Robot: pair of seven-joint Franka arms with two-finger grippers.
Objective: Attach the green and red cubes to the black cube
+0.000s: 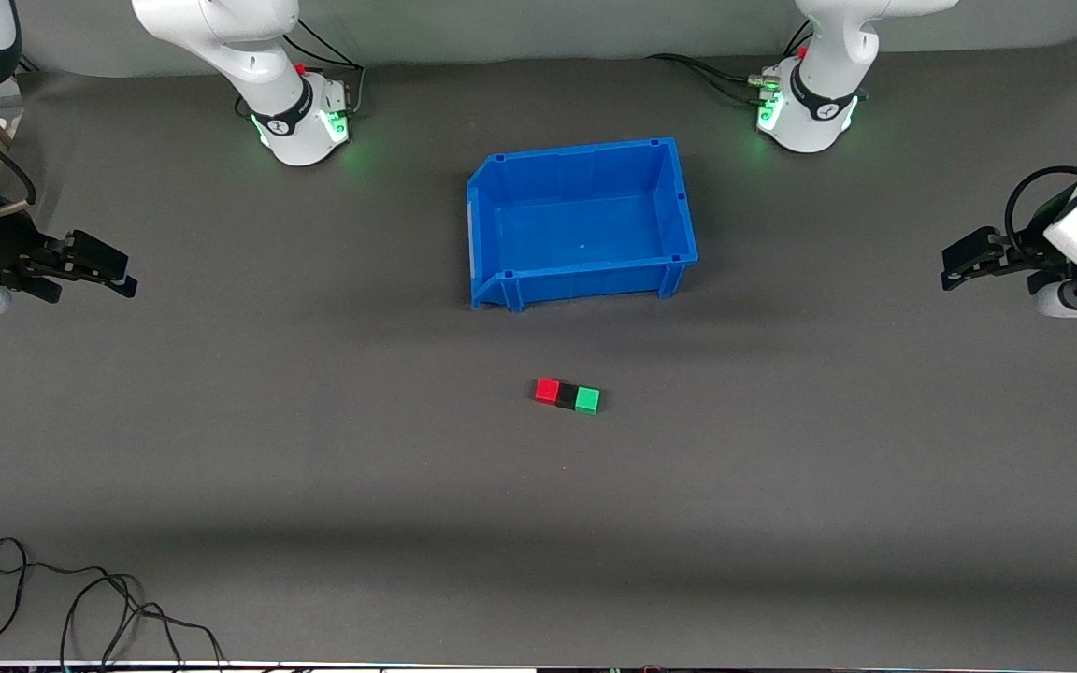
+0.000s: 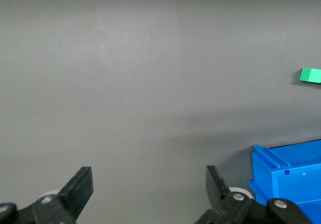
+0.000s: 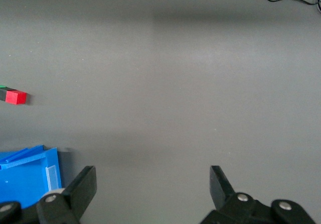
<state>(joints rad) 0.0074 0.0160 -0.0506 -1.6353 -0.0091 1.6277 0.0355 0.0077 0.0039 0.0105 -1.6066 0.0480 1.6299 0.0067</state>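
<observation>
A red cube [image 1: 548, 390], the black cube [image 1: 567, 394] and a green cube [image 1: 587, 400] lie in one touching row on the grey table, nearer the front camera than the blue bin. The black cube is in the middle. My left gripper [image 1: 954, 264] is open and empty, up at the left arm's end of the table. My right gripper [image 1: 118, 271] is open and empty, up at the right arm's end. The left wrist view [image 2: 149, 181] shows the green cube [image 2: 310, 75]. The right wrist view [image 3: 153, 181] shows the red cube [image 3: 16, 97] with the black cube [image 3: 3, 95] at the frame edge.
An empty blue bin [image 1: 683, 210] stands mid-table between the arm bases and the cubes; its corners show in the wrist views [image 2: 288, 176] [image 3: 30, 166]. A loose black cable [image 1: 80, 603] lies at the front corner at the right arm's end.
</observation>
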